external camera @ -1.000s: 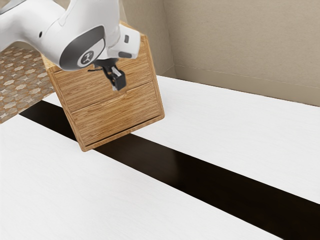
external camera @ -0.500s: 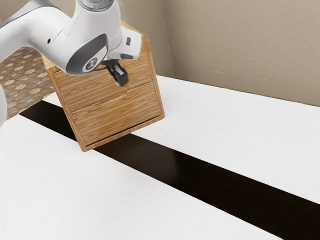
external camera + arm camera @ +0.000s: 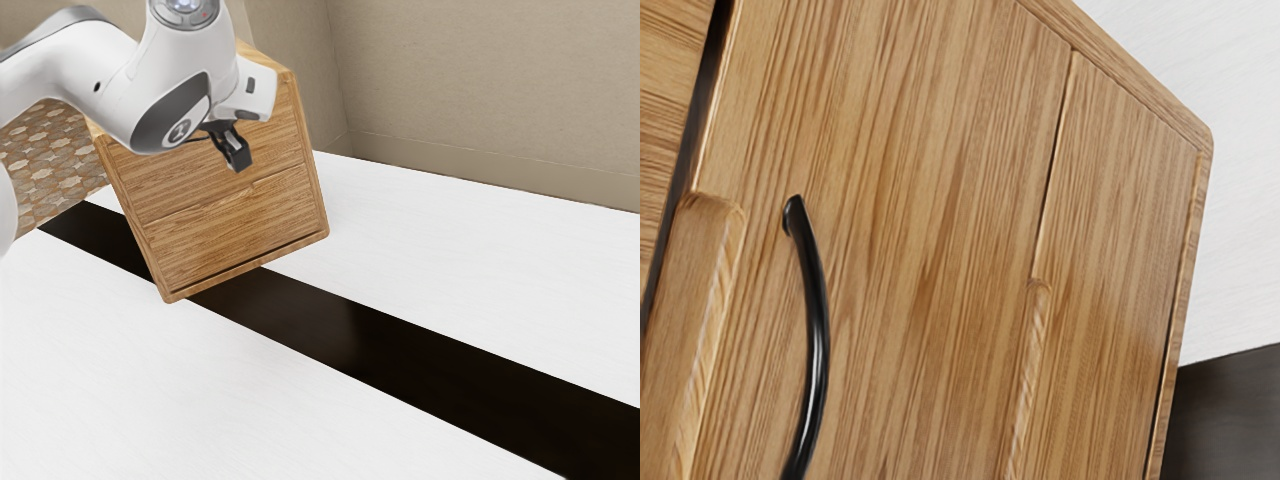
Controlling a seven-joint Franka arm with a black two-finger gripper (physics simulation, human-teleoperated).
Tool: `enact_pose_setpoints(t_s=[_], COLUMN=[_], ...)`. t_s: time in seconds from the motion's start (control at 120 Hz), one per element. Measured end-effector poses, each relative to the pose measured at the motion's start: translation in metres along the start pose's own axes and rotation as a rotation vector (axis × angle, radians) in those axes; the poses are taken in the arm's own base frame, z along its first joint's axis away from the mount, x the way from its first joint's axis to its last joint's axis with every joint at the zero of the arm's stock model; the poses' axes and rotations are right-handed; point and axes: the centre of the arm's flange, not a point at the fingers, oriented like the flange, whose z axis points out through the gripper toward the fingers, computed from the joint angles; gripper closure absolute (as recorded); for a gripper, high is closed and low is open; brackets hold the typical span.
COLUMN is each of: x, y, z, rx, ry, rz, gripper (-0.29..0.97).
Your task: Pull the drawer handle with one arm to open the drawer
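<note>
Honey-coloured wood with a fine, straight grain makes up the cabinet, a boxy block with rounded edges that stands on the white table at the exterior view's left. It sits partly over the glossy black stripe that crosses the tabletop. Two drawer fronts stack on its face, split by a thin seam, and the lower front looks flush with the frame. The smooth white arm bends down in front of the upper part of the cabinet, and the black gripper hangs close before the upper front. From this side I cannot tell whether the claw is parted or closed. The wrist view brings out what the arm covers in the exterior view: the drawer handle, a slim black bar bowed in a gentle arc, mounted on the upper drawer's panel and standing free. Beside it runs a raised wooden lip, and a dark slit edges that panel. Patterned floor tiles and a beige wall lie beyond the table.
</note>
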Motion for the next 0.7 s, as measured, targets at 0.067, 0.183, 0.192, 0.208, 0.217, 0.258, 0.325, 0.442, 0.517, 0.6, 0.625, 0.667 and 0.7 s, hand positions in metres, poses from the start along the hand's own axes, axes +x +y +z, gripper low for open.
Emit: enact_pose_setpoints(t_s=[0.067, 0.183, 0.192, 0.208, 0.217, 0.258, 0.325, 0.442, 0.517, 0.6, 0.625, 0.667, 0.7], x=[0.001, 0.002, 0.002, 0.002, 0.002, 0.003, 0.005, 0.003, 0.003, 0.003, 0.002, 0.002, 0.002], y=[0.000, 0.001, 0.001, 0.001, 0.001, 0.002, 0.005, 0.001, 0.000, -0.001, -0.001, -0.001, -0.002], z=[0.002, 0.008, 0.008, 0.009, 0.009, 0.011, 0.015, 0.020, 0.024, 0.028, 0.028, 0.029, 0.029], rx=[0.002, 0.003, 0.003, 0.003, 0.003, 0.002, 0.000, 0.002, 0.001, 0.001, 0.000, 0.000, 0.001], ry=[0.003, 0.005, 0.005, 0.006, 0.006, 0.007, 0.008, 0.008, 0.006, 0.002, 0.002, 0.002, 0.003], rz=[0.002, 0.008, 0.008, 0.009, 0.009, 0.011, 0.015, 0.011, 0.011, 0.011, 0.011, 0.012, 0.012], gripper=[0.02, 0.02, 0.02, 0.02, 0.02, 0.02, 0.02, 0.02, 0.02, 0.02, 0.02, 0.02, 0.02])
